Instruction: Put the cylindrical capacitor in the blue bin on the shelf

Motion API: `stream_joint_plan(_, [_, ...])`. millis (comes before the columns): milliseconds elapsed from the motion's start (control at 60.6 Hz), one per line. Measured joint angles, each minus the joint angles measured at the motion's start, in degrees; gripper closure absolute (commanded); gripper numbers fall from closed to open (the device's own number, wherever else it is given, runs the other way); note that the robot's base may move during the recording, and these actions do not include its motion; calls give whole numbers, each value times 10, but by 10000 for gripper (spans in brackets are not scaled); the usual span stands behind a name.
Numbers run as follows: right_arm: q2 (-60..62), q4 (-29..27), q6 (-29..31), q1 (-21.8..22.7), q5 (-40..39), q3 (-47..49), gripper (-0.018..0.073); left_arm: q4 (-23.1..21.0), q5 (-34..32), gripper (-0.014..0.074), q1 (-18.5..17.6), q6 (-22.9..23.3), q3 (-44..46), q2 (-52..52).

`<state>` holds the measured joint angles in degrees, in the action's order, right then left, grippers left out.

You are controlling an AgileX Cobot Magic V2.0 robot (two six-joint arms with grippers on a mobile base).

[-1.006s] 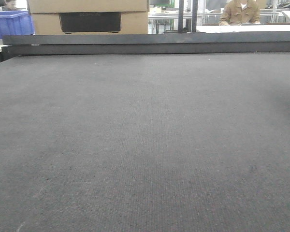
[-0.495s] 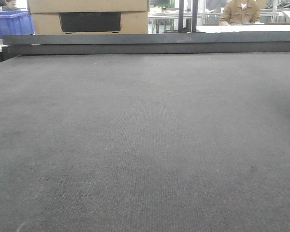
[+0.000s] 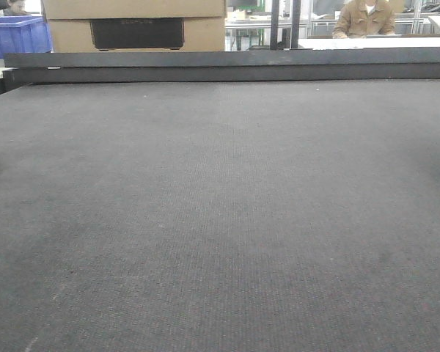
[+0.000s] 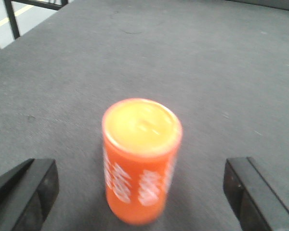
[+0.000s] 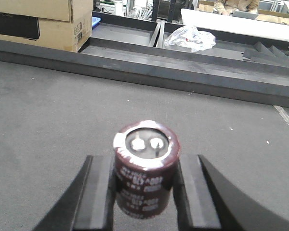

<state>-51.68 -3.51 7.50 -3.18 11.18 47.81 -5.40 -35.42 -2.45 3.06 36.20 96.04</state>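
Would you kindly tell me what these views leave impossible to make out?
Shelf: in no view.
Blue crate, front view: cut off by the left edge; its wall hides any contents.
Orange cylinder, left wrist view: white print blurred, unreadable.
Capacitor, right wrist view: sides covered by the right fingers; lettering too blurred to read.

A dark grey felt table fills the front view. Along its far edge, at 12 o'clock, runs a black rail. Behind that, at 11 o'clock, stands a cardboard box, and at 1 o'clock 1 person in a brown jacket sits. In the right wrist view a crumpled plastic bag lies beyond the rail at 1 o'clock.
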Motion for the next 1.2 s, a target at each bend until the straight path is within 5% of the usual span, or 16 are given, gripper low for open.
stream_joint_plan(528, [0, 0, 0, 0, 0, 0, 721, -2, -5, 19, 4, 0, 94, 117])
stream_joint_plan(627, [0, 0, 0, 0, 0, 0, 721, -2, 3, 132, 4, 0, 94, 119])
stream_joint_plan(874, [0, 0, 0, 0, 0, 0, 721, -3, 21, 703, 4, 0, 94, 111])
stream_joint_plan(1089, [0, 0, 0, 0, 1, 0, 721, 24, 91, 707, 3, 0, 94, 26])
stream_joint_plan(1204, [0, 0, 0, 0, 1, 0, 721, 59, 194, 707, -13, 0, 112, -60])
